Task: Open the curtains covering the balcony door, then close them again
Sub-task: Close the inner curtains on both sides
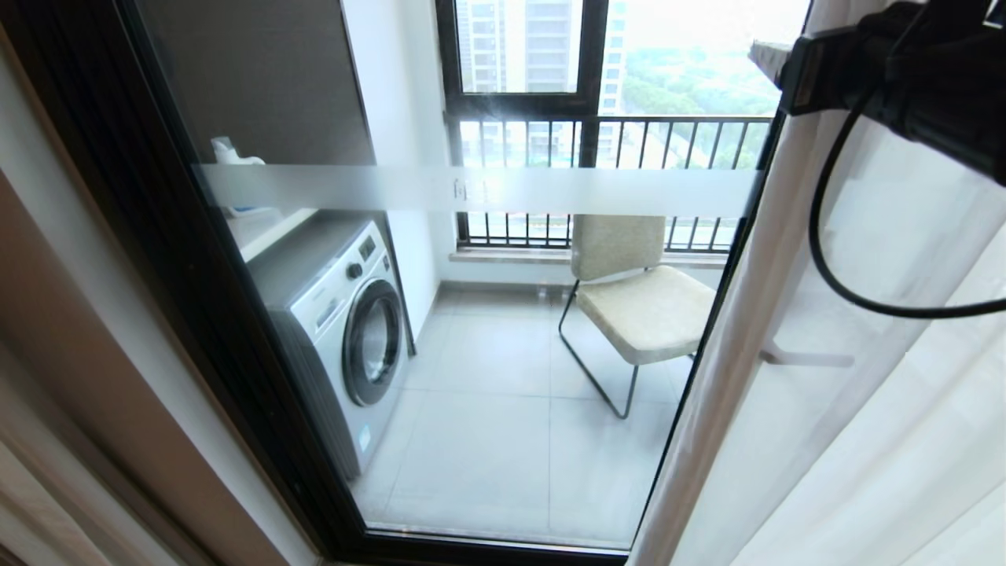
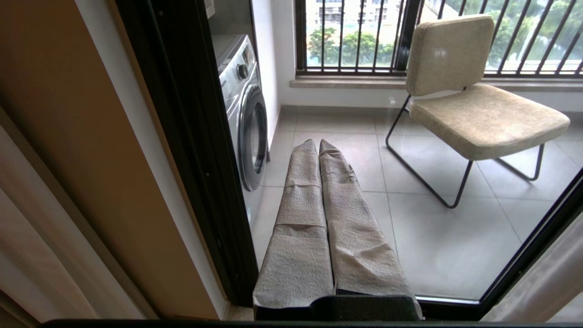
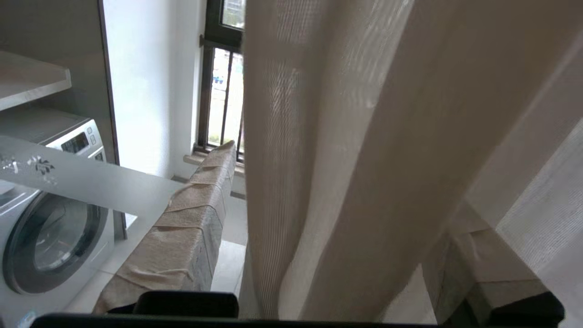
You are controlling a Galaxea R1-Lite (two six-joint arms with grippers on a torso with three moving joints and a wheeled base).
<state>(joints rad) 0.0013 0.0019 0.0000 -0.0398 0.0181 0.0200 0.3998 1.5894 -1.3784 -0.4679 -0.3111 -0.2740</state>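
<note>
At the door's right edge my right gripper (image 3: 319, 255) has fingers wide apart w/ the curtains (image 3: 346, 136) hanging vertical between them, unclamped. Balcony door (image 1: 487, 191) glass lies uncovered to the left. Left gripper (image 2: 319, 145) pressed together, parked, farther off.
</note>
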